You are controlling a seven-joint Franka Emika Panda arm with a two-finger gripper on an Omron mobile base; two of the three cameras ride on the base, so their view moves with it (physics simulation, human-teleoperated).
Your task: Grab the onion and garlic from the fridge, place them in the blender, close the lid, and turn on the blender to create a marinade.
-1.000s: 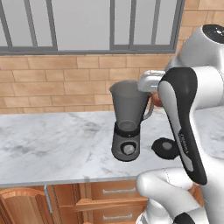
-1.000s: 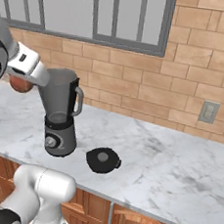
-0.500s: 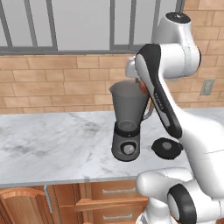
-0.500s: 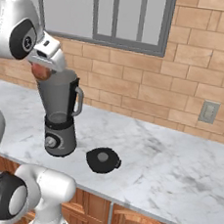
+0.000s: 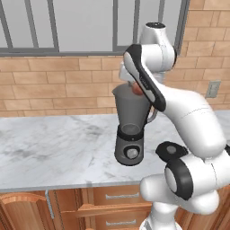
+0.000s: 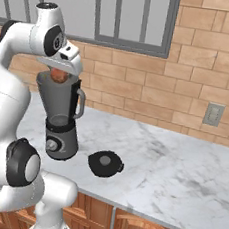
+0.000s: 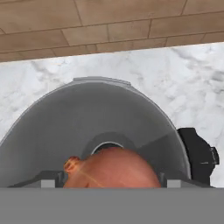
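One onion [image 7: 111,168] sat pinched in the claw [image 6: 60,76] right over the open mouth of one blender [image 6: 62,115], and one black lid [image 6: 105,164] lay beside it on the counter [image 6: 180,169].

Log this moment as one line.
gripper: holds onion | over open blender | lid: on counter

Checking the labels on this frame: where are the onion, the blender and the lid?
onion [image 7: 111,168]: hand view, on its rounded top.
blender [image 6: 61,141]: right base view, on the dark base.
lid [image 6: 105,164]: right base view, on the black disc's top face.
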